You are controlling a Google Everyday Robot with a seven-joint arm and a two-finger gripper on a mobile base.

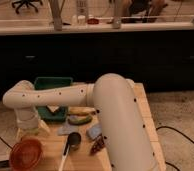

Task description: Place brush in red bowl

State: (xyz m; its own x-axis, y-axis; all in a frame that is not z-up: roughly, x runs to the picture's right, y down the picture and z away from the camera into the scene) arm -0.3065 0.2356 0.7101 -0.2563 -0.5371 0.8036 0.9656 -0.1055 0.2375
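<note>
The red bowl (26, 152) sits at the table's front left corner, round, glossy and orange-red. The brush (65, 158), a slim white stick, lies on the table just right of the bowl, running from the front edge up to the small silver metal cup (74, 140). My white arm reaches from the right across to the far left and bends down. My gripper (32, 131) hangs at its end, just above and behind the bowl and left of the brush. Nothing shows in its grasp.
A green rectangular tray (52, 84) stands at the back of the wooden table (140, 107). A banana (81, 110), a green item (80, 119), two pale blue-grey pieces (94, 132) and a dark red piece (97, 145) lie mid-table. A dark counter runs behind.
</note>
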